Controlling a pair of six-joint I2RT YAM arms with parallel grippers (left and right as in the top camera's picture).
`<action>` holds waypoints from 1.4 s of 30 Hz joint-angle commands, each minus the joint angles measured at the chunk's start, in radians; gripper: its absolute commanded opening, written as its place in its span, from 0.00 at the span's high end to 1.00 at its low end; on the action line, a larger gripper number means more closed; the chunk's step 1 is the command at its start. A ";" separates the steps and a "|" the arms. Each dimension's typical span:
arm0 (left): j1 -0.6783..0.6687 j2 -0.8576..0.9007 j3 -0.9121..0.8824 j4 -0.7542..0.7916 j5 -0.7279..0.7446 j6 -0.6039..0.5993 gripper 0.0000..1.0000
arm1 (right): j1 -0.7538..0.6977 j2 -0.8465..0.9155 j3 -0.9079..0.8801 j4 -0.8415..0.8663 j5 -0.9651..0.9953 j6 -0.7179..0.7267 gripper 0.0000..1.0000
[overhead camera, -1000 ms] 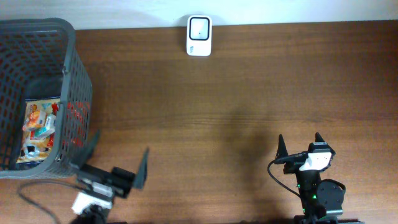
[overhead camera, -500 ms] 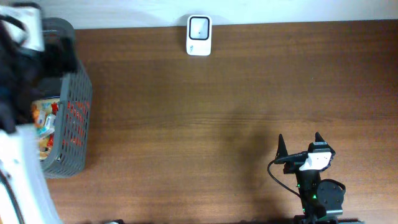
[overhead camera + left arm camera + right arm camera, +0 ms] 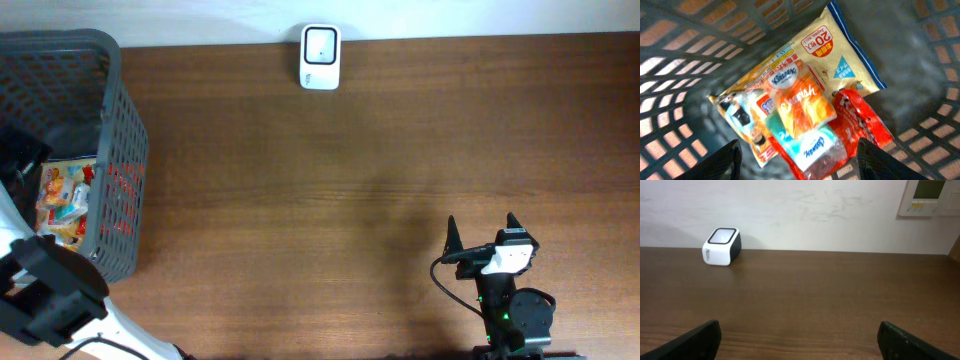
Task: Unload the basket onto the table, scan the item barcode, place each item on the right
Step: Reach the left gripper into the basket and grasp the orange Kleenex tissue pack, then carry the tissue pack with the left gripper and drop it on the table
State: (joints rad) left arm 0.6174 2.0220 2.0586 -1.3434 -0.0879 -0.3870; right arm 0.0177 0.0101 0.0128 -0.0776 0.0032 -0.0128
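Grey mesh basket [image 3: 125, 150] sits at the table's left edge, with the left arm [image 3: 50, 295] reaching into it from the near side. The items are inside, piled on the basket floor.

Left wrist view: left gripper [image 3: 797, 150] hangs over the pile with its jaws spread. One finger is on each side of the stack and nothing is clamped. Can't tell whether the tips touch anything.

- yellow packet [image 3: 840, 55] is the lowest layer, lying flat and diagonal
- orange Kleenex pack [image 3: 802, 102] lies on top of it, roughly centred
- teal tissue pack [image 3: 810, 147] sits just below the orange one, touching it
- red packet [image 3: 865, 120] is tucked under the tissue packs on the right

White scanner [image 3: 320, 58] stands at the far edge of the wooden table [image 3: 350, 180], against the wall and well apart from the basket.

Right gripper [image 3: 482, 228] is at the near right of the table, jaws wide and empty. Its camera looks across bare wood at the scanner, far left in that view.
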 commanded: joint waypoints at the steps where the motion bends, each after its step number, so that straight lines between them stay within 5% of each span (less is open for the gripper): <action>1: -0.002 0.067 -0.003 0.004 -0.026 -0.019 0.29 | 0.003 -0.006 -0.007 -0.005 0.009 -0.006 0.01; 7: -0.012 0.177 -0.003 0.036 -0.025 -0.047 0.18 | 0.003 -0.006 -0.007 -0.005 0.009 -0.006 0.01; 9: -0.016 0.204 -0.003 0.064 -0.024 -0.047 0.21 | 0.003 -0.006 -0.007 -0.005 0.009 -0.006 0.01; 10: -0.025 0.205 -0.003 0.064 -0.024 -0.047 0.44 | 0.003 -0.006 -0.007 -0.005 0.009 -0.006 0.01; 12: -0.036 0.205 -0.003 0.060 -0.024 -0.046 0.53 | 0.003 -0.006 -0.007 -0.005 0.009 -0.006 0.01; 14: -0.055 0.205 -0.003 0.040 -0.024 -0.046 0.78 | 0.003 -0.006 -0.007 -0.005 0.009 -0.006 0.01; 15: -0.061 0.205 -0.003 0.028 -0.025 -0.046 0.81 | 0.003 -0.006 -0.007 -0.005 0.009 -0.006 0.01; 16: -0.065 0.205 -0.003 0.018 -0.024 -0.046 1.00 | 0.003 -0.006 -0.007 -0.005 0.009 -0.006 0.01; 25: -0.068 0.169 0.139 -0.153 0.000 -0.013 1.00 | 0.003 -0.006 -0.007 -0.005 0.009 -0.006 0.01; 29: -0.076 0.101 0.420 -0.154 0.156 0.041 1.00 | 0.003 -0.006 -0.007 -0.005 0.009 -0.006 0.01; 32: -0.134 0.006 0.660 -0.151 0.414 0.041 1.00 | 0.003 -0.006 -0.007 -0.005 0.009 -0.006 0.01; 39: -0.706 -0.047 0.700 -0.112 0.465 0.105 1.00 | 0.003 -0.006 -0.007 -0.005 0.009 -0.006 0.01; 42: -0.930 0.088 0.683 -0.101 0.320 0.105 1.00 | 0.003 -0.006 -0.007 -0.005 0.009 -0.006 0.01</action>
State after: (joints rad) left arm -0.1627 1.9945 2.7628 -1.4551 0.3477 -0.3016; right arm 0.0177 0.0101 0.0128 -0.0776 0.0032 -0.0124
